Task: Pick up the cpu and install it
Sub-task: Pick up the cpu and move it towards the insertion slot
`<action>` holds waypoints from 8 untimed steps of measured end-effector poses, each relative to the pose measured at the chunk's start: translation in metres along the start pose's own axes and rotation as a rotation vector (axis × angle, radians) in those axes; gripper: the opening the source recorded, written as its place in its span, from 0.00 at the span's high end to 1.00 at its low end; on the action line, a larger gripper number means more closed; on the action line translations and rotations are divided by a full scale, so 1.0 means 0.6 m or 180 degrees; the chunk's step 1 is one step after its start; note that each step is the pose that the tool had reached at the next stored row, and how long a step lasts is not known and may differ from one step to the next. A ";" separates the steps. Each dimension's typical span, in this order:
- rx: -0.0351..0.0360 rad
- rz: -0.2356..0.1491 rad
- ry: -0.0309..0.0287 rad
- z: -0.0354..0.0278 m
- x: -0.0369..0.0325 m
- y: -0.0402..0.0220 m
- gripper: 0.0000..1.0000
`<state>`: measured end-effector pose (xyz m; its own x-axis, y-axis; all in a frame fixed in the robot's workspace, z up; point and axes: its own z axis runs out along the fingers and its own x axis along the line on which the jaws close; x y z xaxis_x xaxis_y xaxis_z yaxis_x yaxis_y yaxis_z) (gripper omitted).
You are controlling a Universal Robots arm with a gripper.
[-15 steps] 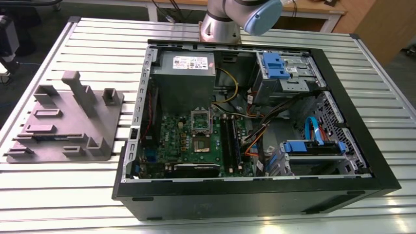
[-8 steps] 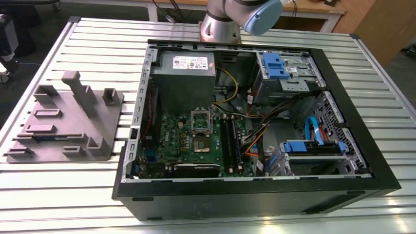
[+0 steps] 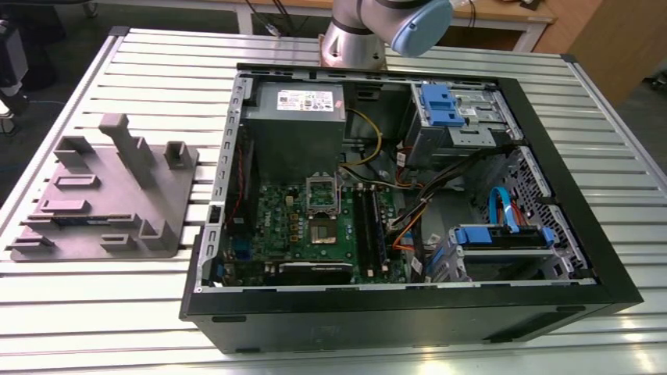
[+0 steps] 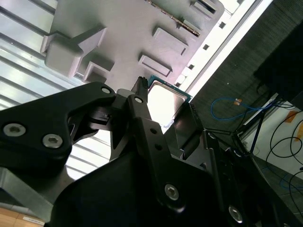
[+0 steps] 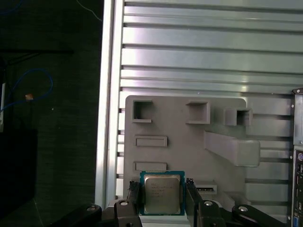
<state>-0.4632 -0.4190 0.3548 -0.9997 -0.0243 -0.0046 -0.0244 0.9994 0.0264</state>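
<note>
First wrist view | gripper (image 5: 162, 187) fingers clamped on the chip (image 5: 162, 195) edges, well above the grey plate (image 5: 184, 146) | grip looks centred; I'd carry level, slow, no extra squeeze.

Exterior view: high, angled down; case (image 3: 417, 320) central, plate (image 3: 115, 205) on the exterior view's left.
First wrist view: straight down past gripper (image 5: 162, 195) onto plate.
Second wrist view: close behind gripper, oblique.
Shared: plate, all; cpu (image 5: 162, 191), both wrist views.
</note>
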 end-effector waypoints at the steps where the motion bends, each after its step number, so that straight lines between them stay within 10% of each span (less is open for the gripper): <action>1: 0.0000 0.0000 0.0000 -0.001 0.000 0.000 0.53; 8: 0.0000 0.0000 0.0000 -0.005 0.000 0.000 0.53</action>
<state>-0.4632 -0.4190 0.3576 -0.9997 -0.0243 -0.0046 -0.0244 0.9994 0.0263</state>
